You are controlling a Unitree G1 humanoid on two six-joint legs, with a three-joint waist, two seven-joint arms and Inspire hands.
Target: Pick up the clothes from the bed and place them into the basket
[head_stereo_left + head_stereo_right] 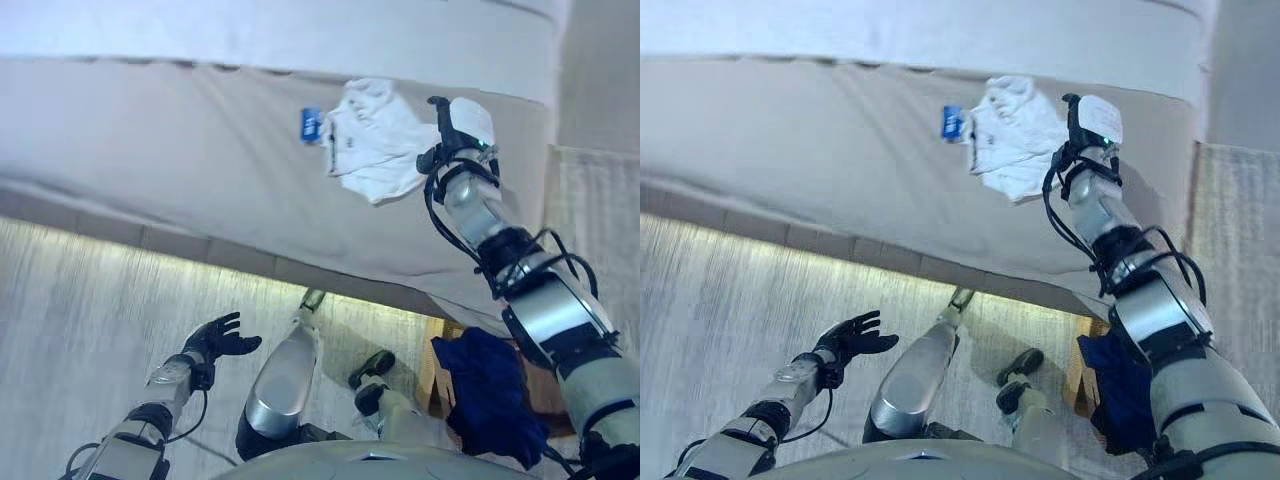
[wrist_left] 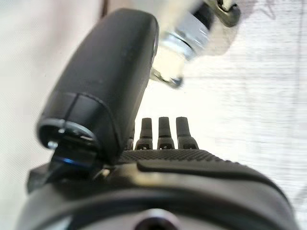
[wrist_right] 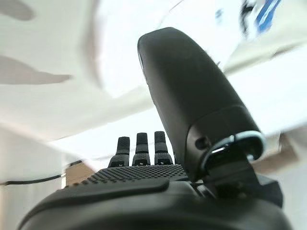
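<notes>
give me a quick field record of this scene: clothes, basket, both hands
white garment: crumpled on the bed, blue tag beside it
basket: on the floor by the bed, blue cloth draped in it
right hand: reached out at the white garment's edge, fingers straight, no grip seen
left hand: low over the floor, open, empty

A: The wooden basket (image 1: pixel 436 372) low on the right is mostly hidden behind the dark blue cloth (image 1: pixel 487 395) and the arm

B: The small blue tag (image 1: pixel 952 121) beside the crumpled white garment (image 1: pixel 1010 133) is too small to identify
</notes>
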